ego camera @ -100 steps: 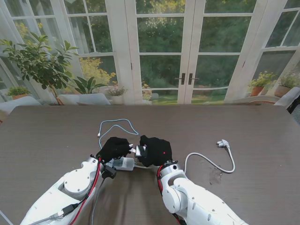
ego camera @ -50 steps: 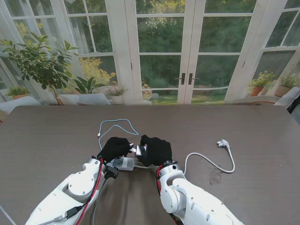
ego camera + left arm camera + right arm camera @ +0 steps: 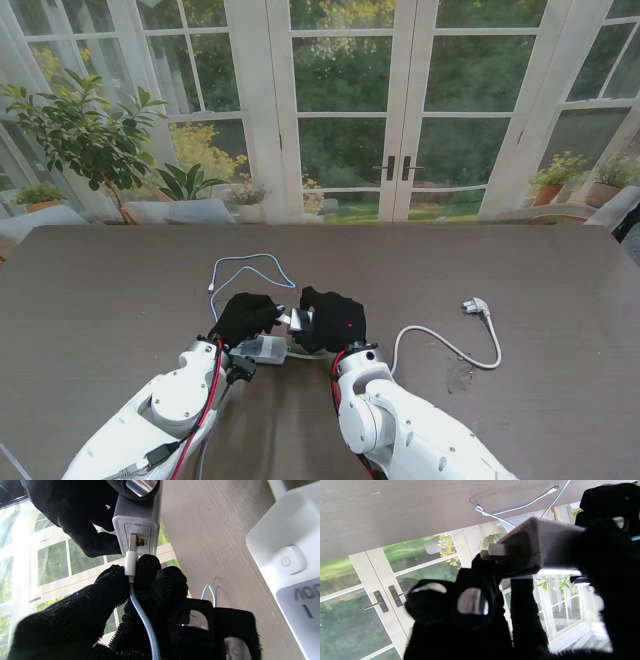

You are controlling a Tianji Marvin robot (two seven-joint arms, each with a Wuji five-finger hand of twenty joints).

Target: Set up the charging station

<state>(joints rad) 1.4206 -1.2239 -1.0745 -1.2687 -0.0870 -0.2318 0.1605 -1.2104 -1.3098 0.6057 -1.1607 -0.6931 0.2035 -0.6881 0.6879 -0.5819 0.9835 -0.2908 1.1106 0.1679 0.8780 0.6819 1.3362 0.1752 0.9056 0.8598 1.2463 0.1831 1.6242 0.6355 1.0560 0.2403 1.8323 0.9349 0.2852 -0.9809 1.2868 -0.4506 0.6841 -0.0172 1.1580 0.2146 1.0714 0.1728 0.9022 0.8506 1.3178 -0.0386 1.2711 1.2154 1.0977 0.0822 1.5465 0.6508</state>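
- Pinching the white plug (image 3: pixel 131 561) of the pale blue cable (image 3: pixel 146 622) between thumb and fingertips, the left hand (image 3: pixel 245 316) holds it at the port face of the charger brick (image 3: pixel 137 522); the metal tip sits in or right at the port, and how deep it goes cannot be told.
- Right hand (image 3: pixel 332 320) is closed around the charger brick, fingers wrapped on its body, its prongs (image 3: pixel 492 553) sticking out past the fingers, the brick lifted off the table (image 3: pixel 100 290).
- Both hands meet knuckle to knuckle, the brick between them.
- White power strip (image 3: pixel 262 349) lies on the table just under and nearer to me than the left hand.
- Loose slack of the blue cable loops on the table just beyond the left hand.
- White power cord (image 3: pixel 450 345) with its plug (image 3: pixel 475 306) lies well off to the right hand's right.
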